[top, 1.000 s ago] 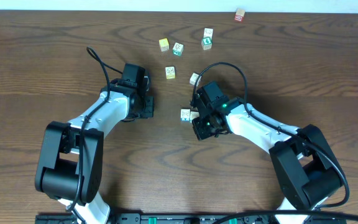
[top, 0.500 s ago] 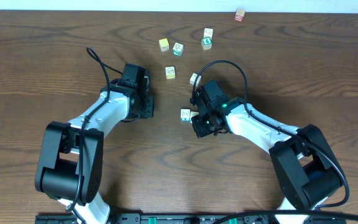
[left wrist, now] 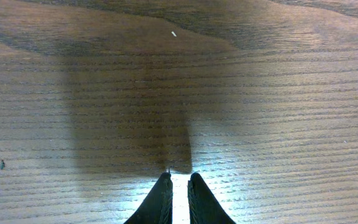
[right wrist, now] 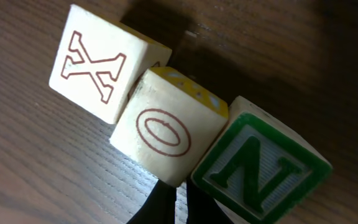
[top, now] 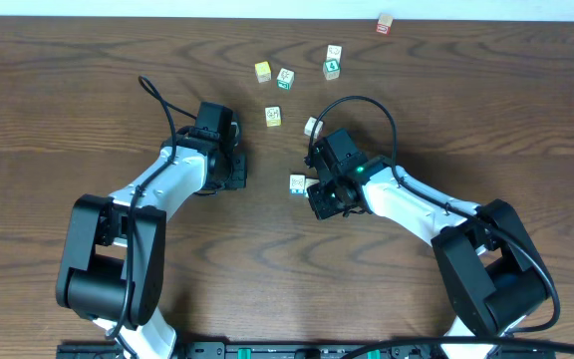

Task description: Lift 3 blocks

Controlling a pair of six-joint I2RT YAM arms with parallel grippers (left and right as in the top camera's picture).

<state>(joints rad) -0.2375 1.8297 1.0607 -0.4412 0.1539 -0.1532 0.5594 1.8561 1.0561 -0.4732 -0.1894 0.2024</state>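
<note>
At tabletop (right wrist: 30, 174) centre, near the right claw (right wrist: 174, 208), block X (right wrist: 98, 65), block O (right wrist: 166, 127) and block N (right wrist: 257, 168) lie in a touching row. Both claws are fully closed and empty; the left claw (left wrist: 179, 199) hangs over bare wood. You should expect light, rigid, smooth cubes: clamp the row's two end faces squarely, or it may buckle.

Nine cubes from above, two yellow-faced cubes (top: 262, 71) far left, one reddish cube (top: 385, 23) far right, six pale cubes (top: 312, 126), at my right wrist three lettered, X cube (right wrist: 101, 65), O cube (right wrist: 166, 132), N cube (right wrist: 257, 168)
</note>
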